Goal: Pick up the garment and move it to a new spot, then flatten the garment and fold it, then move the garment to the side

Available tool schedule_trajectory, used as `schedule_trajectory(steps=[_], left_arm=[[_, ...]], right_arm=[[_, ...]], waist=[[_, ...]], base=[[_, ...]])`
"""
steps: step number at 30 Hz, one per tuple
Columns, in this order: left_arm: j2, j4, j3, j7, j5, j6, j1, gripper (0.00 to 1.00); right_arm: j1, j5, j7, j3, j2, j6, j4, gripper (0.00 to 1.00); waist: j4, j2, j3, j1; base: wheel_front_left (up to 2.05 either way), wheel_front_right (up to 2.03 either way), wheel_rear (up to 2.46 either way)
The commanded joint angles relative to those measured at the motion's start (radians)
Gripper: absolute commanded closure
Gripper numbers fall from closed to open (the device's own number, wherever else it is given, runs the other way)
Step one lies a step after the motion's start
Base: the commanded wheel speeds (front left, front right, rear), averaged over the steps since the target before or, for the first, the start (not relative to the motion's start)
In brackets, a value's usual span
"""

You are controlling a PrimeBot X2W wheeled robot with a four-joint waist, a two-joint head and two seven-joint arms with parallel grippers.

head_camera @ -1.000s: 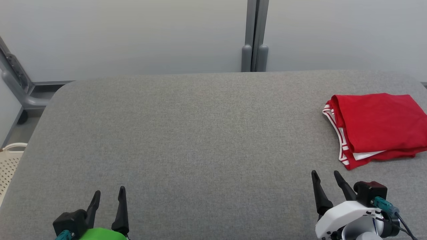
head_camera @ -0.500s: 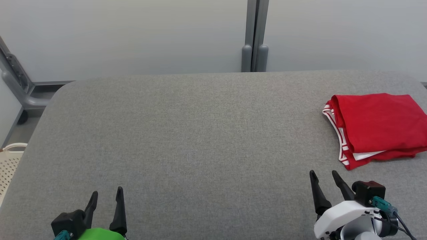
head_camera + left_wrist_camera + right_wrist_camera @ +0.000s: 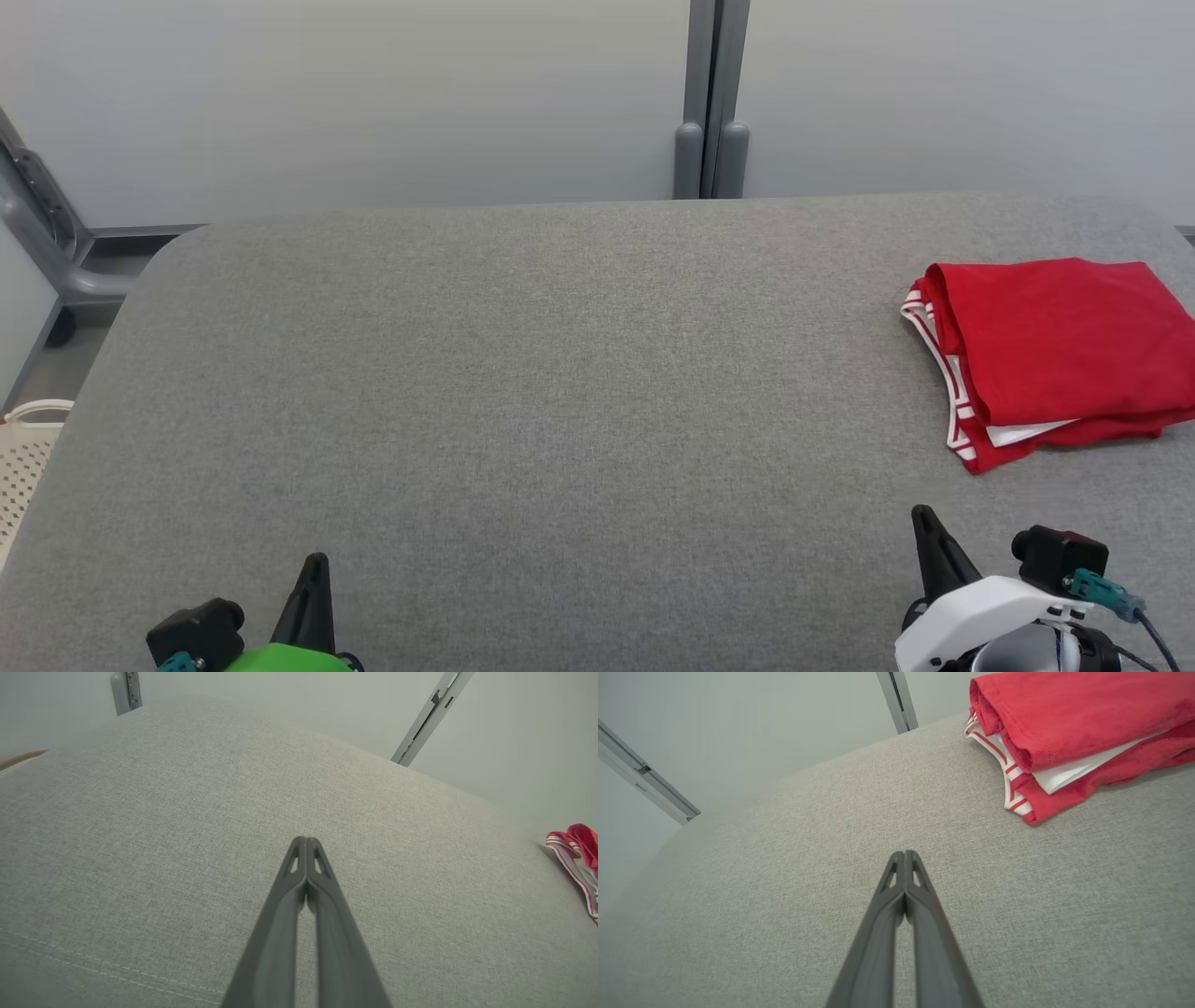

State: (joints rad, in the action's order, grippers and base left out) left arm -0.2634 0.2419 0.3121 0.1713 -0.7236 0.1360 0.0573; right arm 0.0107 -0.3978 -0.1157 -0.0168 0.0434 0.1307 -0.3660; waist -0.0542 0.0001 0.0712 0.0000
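The folded red garment with red-and-white striped trim lies on the grey fabric-covered table. It is ahead of the right gripper and a little to the right of its fingers, apart from them. Those fingers are pressed together, tip to tip. Well away to the garment's left, the left gripper also has its fingers together above the fabric.

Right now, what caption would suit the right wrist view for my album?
Shut right gripper above the grey fabric surface, folded red garment lying at upper right.

On table, far right: garment. At near-left edge: left gripper. At near-right: right gripper, before garment, apart. Beyond left edge: basket.
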Motion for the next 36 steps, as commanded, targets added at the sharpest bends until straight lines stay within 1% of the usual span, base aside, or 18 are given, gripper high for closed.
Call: schedule_trajectory(steps=[1,19,36], left_arm=[[-0.002,-0.008,-0.017,-0.004,-0.026,-0.009,-0.037,1.00],[0.049,0.027,-0.082,-0.065,-0.237,-0.072,-0.103,1.00],[0.089,0.047,-0.134,-0.112,-0.402,-0.120,-0.150,1.00]], right_arm=[[0.022,-0.034,0.004,0.009,0.003,0.000,0.023,1.00],[0.020,-0.320,0.059,0.066,0.004,0.000,0.070,1.00],[0.024,-0.540,0.106,0.114,0.006,0.000,0.101,1.00]], waist=[[0.000,-0.0001,-0.001,0.0000],[0.009,-0.0001,-0.012,0.0000],[0.017,-0.0001,-0.023,0.0000]], base=[[0.00,0.00,0.00],[0.00,0.00,0.00],[0.00,0.00,0.00]])
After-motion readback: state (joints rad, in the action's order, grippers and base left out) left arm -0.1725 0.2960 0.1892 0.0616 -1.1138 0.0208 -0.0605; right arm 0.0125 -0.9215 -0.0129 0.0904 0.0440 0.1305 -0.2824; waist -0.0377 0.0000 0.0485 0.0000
